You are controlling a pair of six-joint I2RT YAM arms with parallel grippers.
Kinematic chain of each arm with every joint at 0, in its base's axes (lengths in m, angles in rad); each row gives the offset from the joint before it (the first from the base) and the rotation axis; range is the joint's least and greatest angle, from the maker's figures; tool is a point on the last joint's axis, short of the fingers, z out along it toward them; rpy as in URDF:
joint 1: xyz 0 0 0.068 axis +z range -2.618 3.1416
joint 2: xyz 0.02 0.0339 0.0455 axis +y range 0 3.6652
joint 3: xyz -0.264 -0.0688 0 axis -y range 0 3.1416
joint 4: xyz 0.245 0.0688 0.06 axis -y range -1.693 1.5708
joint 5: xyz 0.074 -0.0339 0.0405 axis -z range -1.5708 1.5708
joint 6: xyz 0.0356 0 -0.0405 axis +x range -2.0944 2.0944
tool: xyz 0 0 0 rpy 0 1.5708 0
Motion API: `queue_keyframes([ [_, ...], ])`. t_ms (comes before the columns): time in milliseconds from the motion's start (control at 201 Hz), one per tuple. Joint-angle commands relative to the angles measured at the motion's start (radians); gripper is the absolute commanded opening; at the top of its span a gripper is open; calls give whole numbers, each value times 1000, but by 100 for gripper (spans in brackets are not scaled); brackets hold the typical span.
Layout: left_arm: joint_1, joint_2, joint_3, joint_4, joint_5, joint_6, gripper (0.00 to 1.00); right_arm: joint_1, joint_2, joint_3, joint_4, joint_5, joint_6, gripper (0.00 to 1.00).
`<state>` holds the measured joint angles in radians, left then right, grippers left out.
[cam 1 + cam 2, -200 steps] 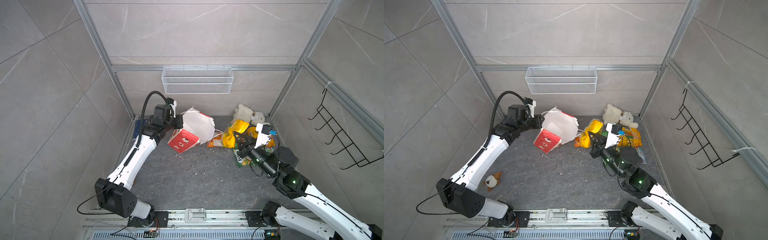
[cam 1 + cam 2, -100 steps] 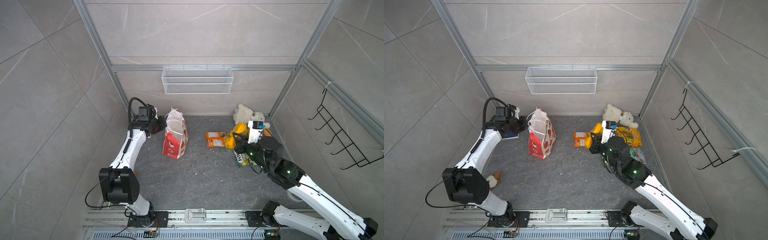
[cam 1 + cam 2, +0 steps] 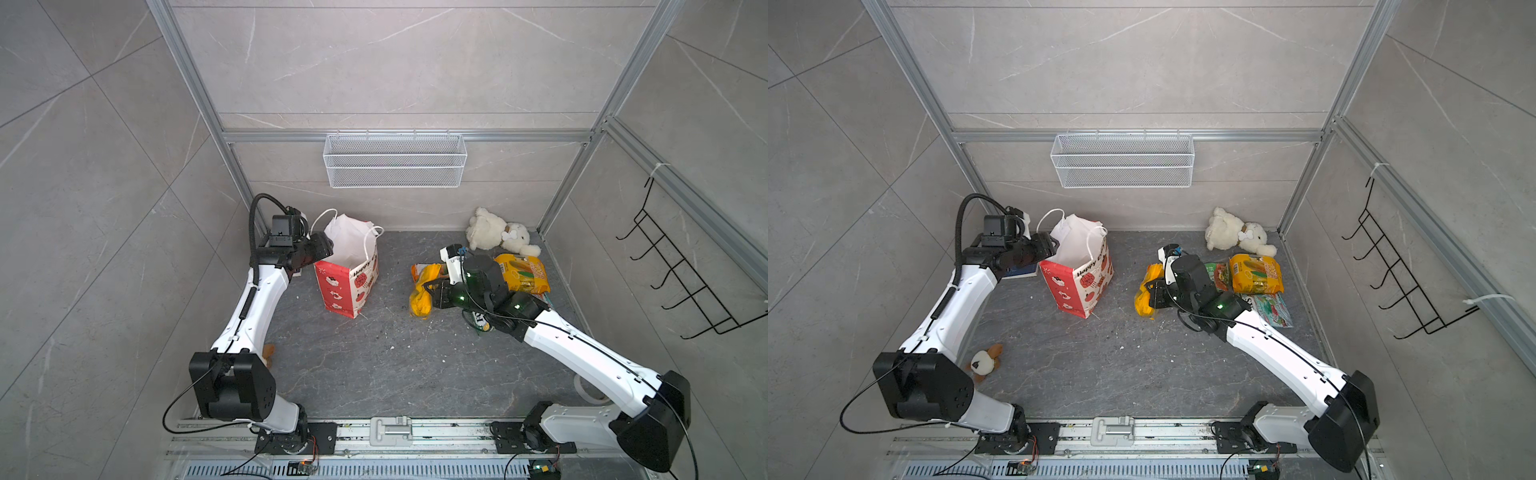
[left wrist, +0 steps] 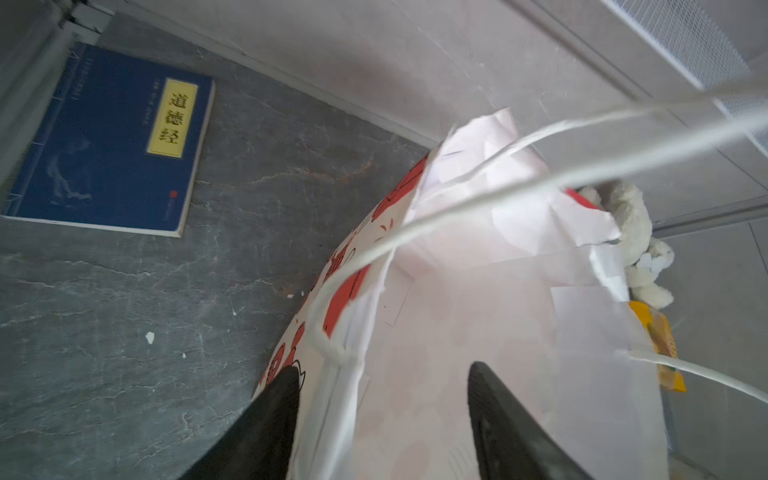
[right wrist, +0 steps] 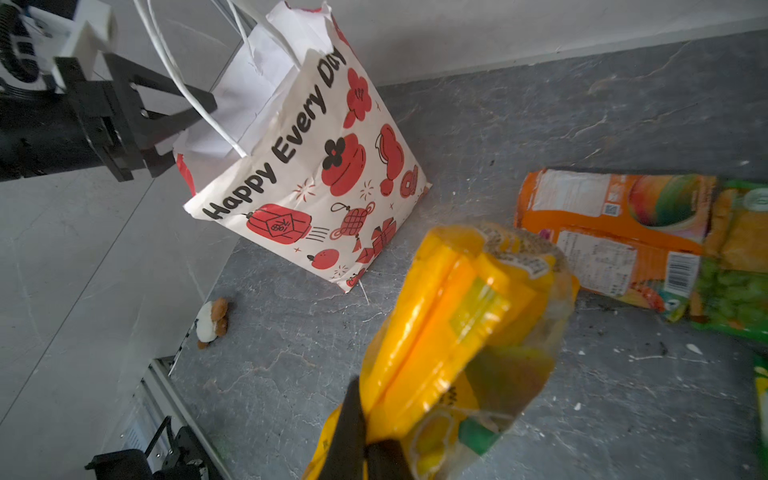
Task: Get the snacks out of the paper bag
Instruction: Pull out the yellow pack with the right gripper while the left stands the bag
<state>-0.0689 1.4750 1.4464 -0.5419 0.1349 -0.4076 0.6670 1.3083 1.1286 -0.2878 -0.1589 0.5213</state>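
Right wrist view: white paper bag (image 5: 316,174) with red cartoon prints and black "Happy Every Day" lettering stands upright on the dark grey stone-look surface (image 5: 498,124), mouth up. A second ago the left jaws held it tipped on its side. Now it is set down, and those jaws stand wide, straddling its rim without pinching it. Left wrist view shows only bare white paper inside; the bottom is hidden.

Right jaws are closed on a crinkly yellow plastic packet (image 5: 457,324), well apart from the bag. Flat orange packet (image 5: 602,232) and green packet (image 5: 731,291) lie just beyond it. Yellow-orange corn packet (image 3: 521,274) lies near the white plush toy (image 3: 494,232).

Judgement: tipping is done and the bag is likely empty. The held packet only needs setting down.
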Motion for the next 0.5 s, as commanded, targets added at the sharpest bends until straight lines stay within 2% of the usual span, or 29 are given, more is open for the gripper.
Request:
queue_keyframes([
  [0, 9, -61, 48, -8, -95, 26, 81, -25, 41, 36, 113, -145, 30, 0],
  [154, 9, -137, 40, 4, -135, 21, 83, -41, 124, 24, 167, -279, 43, 0],
  [249, -15, -228, -15, 37, -97, 47, 83, -41, 156, 23, 208, -360, 46, 0],
  [363, -125, -386, -158, 147, -47, 138, 83, -50, 178, 6, 239, -399, 26, 0],
  [493, -276, -568, -393, 308, 40, 239, 83, -93, 204, -38, 199, -413, -27, 0],
])
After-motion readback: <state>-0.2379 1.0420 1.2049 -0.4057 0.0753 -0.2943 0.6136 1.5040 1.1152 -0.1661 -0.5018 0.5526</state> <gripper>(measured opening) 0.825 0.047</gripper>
